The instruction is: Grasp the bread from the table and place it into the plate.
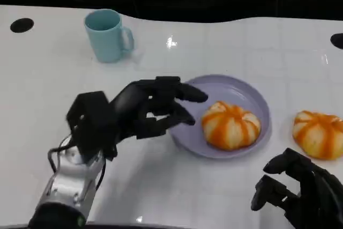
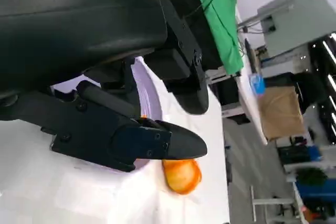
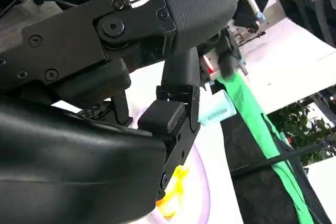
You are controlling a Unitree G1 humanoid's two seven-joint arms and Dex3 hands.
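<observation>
At lower right the right hand (image 1: 300, 189) hangs empty, fingers apart, just below a bread roll (image 1: 318, 133) on the table (image 1: 214, 186), while the left hand (image 1: 153, 108), empty and spread, reaches over the plate (image 1: 244, 92) rim beside the roll (image 1: 230, 125) in it.

Left hand (image 1: 155, 105): extended forward from the silver left forearm (image 1: 69, 186), fingers apart and reaching outward, holding nothing. Right hand (image 1: 300, 189): low at the near right, fingers loosely bent and separated, nothing held. Both hands are empty.
</observation>
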